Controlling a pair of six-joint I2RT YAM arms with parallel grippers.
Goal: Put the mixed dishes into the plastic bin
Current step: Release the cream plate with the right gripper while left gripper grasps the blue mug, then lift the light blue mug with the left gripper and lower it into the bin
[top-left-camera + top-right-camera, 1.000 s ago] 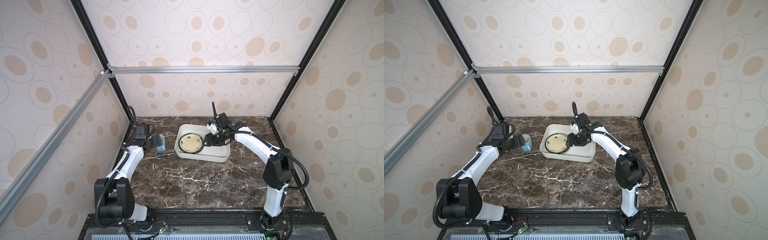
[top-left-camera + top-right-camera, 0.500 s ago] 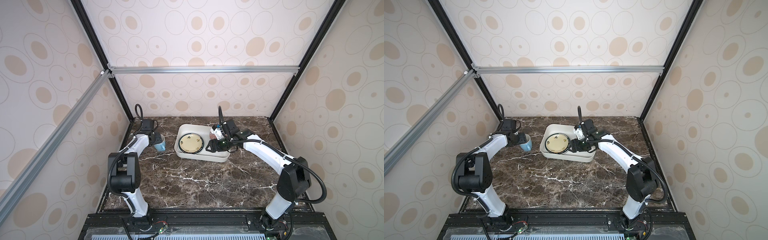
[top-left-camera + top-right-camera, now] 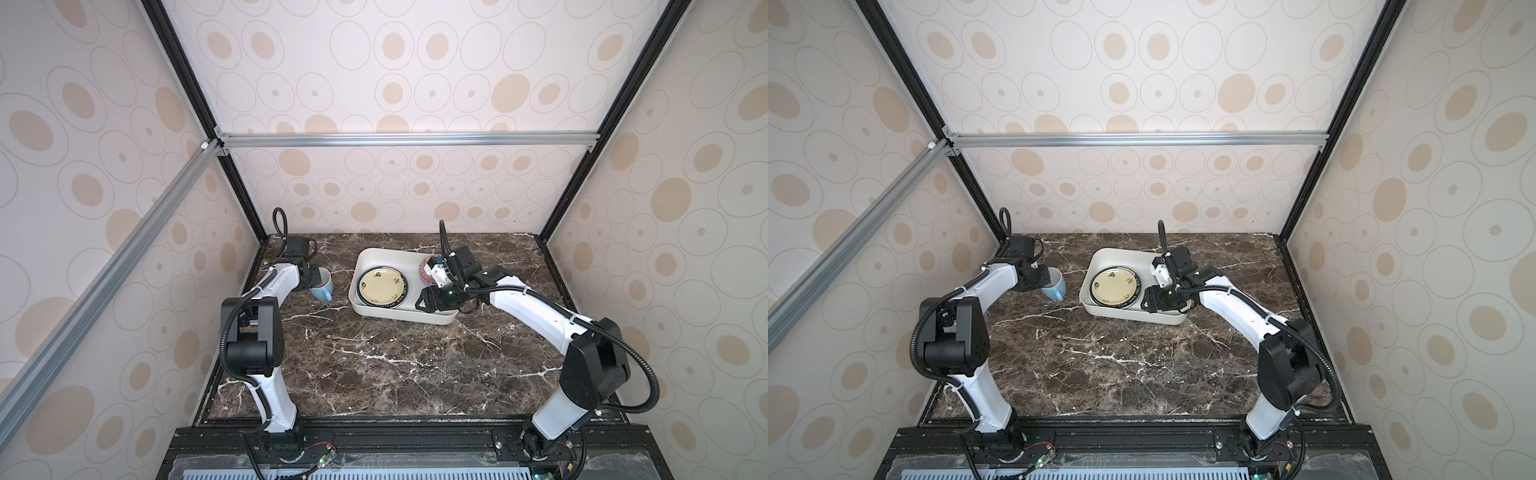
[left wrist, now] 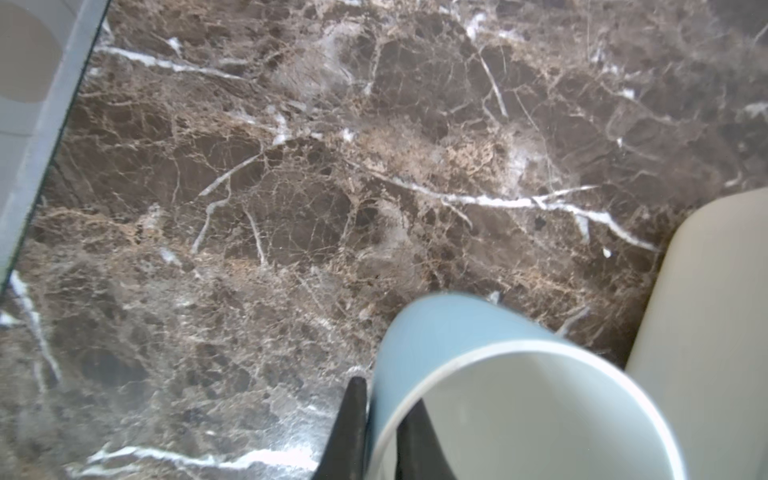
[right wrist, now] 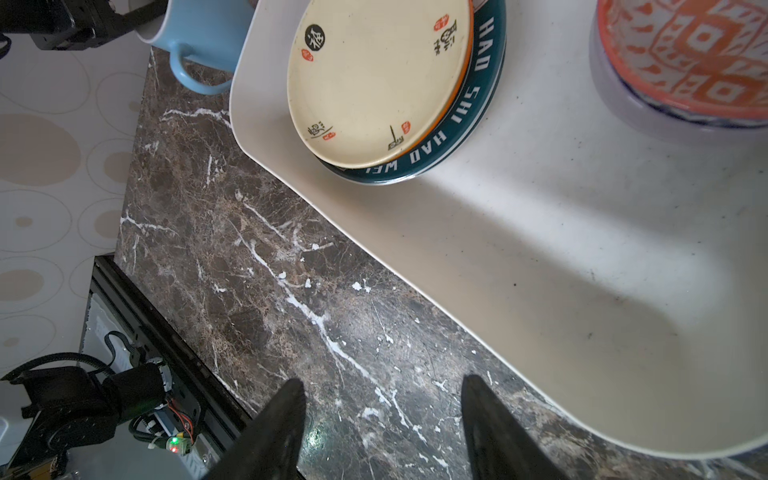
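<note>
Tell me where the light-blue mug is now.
In both top views the light-blue mug is left of the plastic bin, outside it, its rim pinched by the left tool.

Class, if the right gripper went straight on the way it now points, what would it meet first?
Most likely the marble tabletop beside the plastic bin; the right gripper is open and points down at bare marble. Depth is unclear, so it might clip the bin's rim.
</note>
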